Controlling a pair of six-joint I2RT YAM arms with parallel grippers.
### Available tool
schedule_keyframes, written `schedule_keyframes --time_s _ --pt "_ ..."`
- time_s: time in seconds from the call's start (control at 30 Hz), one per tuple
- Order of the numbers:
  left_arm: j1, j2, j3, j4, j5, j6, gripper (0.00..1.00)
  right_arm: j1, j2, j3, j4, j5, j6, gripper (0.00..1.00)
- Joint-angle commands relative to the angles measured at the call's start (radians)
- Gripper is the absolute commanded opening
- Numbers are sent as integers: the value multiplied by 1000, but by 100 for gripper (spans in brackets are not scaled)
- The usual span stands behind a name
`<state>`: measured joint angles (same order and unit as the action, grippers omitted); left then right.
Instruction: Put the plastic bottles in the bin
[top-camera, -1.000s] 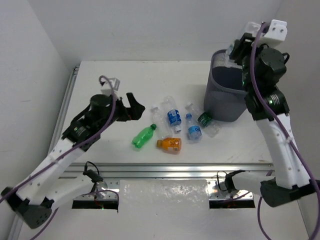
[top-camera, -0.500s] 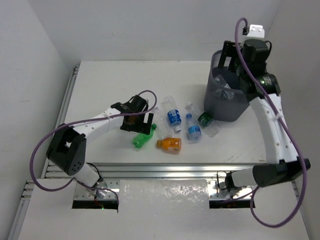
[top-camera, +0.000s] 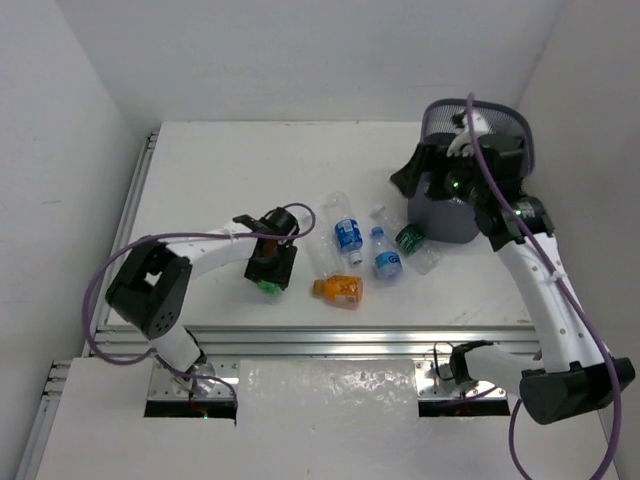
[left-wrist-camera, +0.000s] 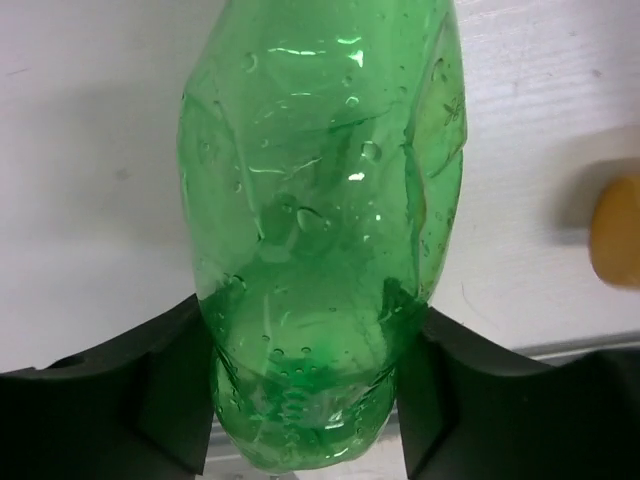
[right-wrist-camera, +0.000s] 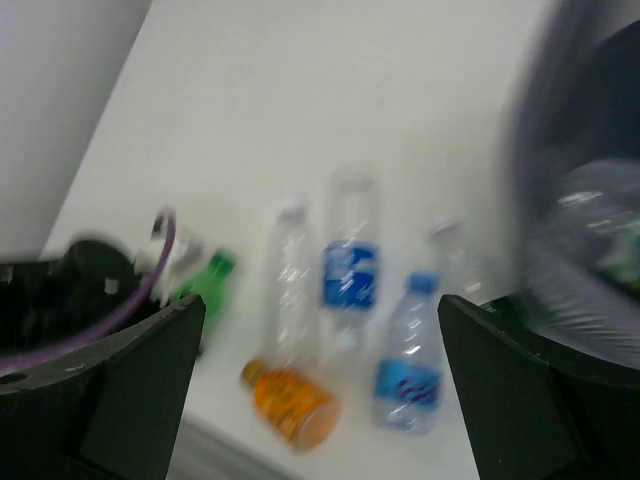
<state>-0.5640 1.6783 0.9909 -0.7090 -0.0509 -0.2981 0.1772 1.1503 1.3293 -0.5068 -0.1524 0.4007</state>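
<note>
A green bottle (left-wrist-camera: 320, 220) lies on the white table, and my left gripper (left-wrist-camera: 305, 400) is shut on its lower body, both fingers pressed against its sides. From above only a sliver of that green bottle (top-camera: 268, 286) shows under the left gripper (top-camera: 272, 266). The orange bottle (top-camera: 340, 290), a blue-labelled clear bottle (top-camera: 348, 232), a blue-capped bottle (top-camera: 386, 258) and a green-labelled bottle (top-camera: 410, 238) lie between the arms. My right gripper (top-camera: 415, 178) hangs open and empty in front of the dark mesh bin (top-camera: 500, 112). The bin (right-wrist-camera: 590, 160) holds a clear bottle (right-wrist-camera: 600, 215).
A bare clear bottle (top-camera: 318, 245) lies beside the blue-labelled one, and another clear one (top-camera: 428, 260) rests against the bin's base. White walls close in the table on the left and right. A metal rail (top-camera: 330, 340) runs along the near edge.
My left arm came down onto the green bottle and its jaws closed on it. My right gripper opened over the bin, then swung down to the bin's left front.
</note>
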Motion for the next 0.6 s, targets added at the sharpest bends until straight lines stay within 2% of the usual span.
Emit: schedule_keyframes --time_s 0.0,0.03,0.07,0.1,0.13,0.17,0.2,0.23,0.27,0.37,0.43,0.57 --pt "-14 -173 28 -38 -73 -67 2 89 -46 -108 147 -348 78 99" --pt "-17 -274 34 -32 -49 -70 0 188 -70 -177 198 -374 78 99" --pt "-20 -325 35 -17 -14 -65 0 229 -80 -214 250 -410 95 99" --pt "-22 -382 28 12 40 -53 0 260 -86 -246 384 -461 125 99" --pt "-22 -499 12 116 222 -23 0 295 -83 -313 471 -584 163 99" --pt "-22 -555 -9 182 326 -12 0 304 -78 -337 547 -628 246 99" --pt "-22 -610 -61 259 435 -13 0 320 -72 -355 658 -647 274 99" --pt "-23 -705 -83 401 603 -44 0 353 -58 -366 692 -650 283 99" --pt "-24 -742 -103 461 659 -68 0 369 -49 -361 709 -648 280 99" --pt "-25 -821 -104 597 755 -153 0 413 -14 -335 755 -653 273 99" --pt "-27 -822 -74 602 786 -168 0 429 6 -305 746 -650 273 99" --pt "-27 -804 -8 576 804 -164 0 436 9 -295 841 -667 323 99"
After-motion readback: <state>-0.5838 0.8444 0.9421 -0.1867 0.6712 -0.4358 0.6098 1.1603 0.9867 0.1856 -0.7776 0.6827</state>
